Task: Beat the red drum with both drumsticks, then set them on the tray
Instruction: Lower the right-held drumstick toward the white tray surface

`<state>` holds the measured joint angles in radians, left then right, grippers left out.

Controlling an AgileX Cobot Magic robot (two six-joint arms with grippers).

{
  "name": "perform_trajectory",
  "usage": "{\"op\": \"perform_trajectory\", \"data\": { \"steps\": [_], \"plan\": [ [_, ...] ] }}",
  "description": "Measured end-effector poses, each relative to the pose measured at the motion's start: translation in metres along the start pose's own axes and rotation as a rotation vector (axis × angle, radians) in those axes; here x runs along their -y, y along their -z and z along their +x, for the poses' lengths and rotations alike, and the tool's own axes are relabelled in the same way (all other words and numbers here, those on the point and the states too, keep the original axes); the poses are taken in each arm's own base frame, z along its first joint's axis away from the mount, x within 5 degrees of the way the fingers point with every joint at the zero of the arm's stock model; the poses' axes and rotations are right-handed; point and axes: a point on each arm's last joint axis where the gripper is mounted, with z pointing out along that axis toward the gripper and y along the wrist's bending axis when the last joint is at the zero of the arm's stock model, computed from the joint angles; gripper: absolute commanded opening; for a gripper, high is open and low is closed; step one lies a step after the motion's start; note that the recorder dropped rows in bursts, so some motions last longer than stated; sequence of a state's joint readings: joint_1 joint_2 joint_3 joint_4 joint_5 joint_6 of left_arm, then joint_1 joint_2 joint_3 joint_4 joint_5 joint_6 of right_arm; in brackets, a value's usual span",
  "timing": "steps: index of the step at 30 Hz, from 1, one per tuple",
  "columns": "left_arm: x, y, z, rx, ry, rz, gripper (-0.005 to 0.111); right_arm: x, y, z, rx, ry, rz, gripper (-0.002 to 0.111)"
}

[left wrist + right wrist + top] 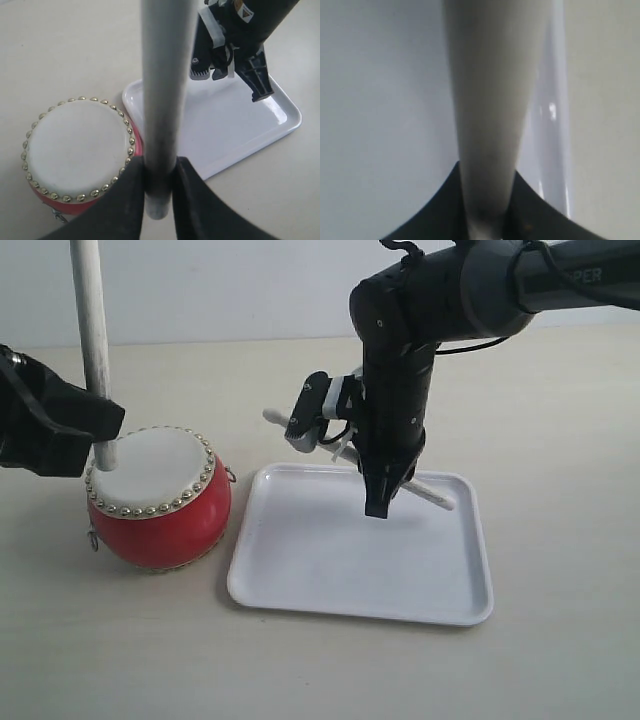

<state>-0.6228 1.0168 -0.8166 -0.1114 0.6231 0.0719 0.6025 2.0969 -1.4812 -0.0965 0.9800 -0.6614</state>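
The red drum with its cream skin stands left of the white tray. My left gripper is shut on one drumstick, held nearly upright with its lower end over the drum's left rim. In the left wrist view the jaws clamp that drumstick near its butt end. My right gripper points down over the tray's back part, shut on the other drumstick, which slants across the tray's far edge. The right wrist view shows this drumstick between the jaws, over the tray.
Pale bare tabletop surrounds the drum and tray. The right arm's black body stands over the tray's back edge in the left wrist view. The tray's raised rim runs beside the stick, with table beyond it.
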Motion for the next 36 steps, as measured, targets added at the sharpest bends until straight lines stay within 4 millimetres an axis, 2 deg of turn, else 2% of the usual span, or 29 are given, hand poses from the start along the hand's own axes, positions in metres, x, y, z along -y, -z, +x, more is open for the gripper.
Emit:
{"op": "perform_trajectory", "data": {
  "steps": [8,14,26,36],
  "plan": [
    [0.0,0.0,0.0,0.004,-0.002,0.0,0.0,-0.004,0.0,-0.008,0.084,-0.007,-0.04,0.0],
    [0.0,0.0,0.0,0.002,-0.003,0.0,0.0,-0.004,-0.005,-0.006,0.062,-0.002,-0.063,0.0],
    [0.0,0.0,0.001,-0.003,-0.003,0.0,0.0,0.01,-0.007,0.007,0.059,-0.039,-0.067,0.0],
    [0.0,0.0,0.001,-0.004,-0.004,0.002,0.0,0.011,-0.006,-0.001,0.151,-0.032,-0.061,0.0]
  ]
}}
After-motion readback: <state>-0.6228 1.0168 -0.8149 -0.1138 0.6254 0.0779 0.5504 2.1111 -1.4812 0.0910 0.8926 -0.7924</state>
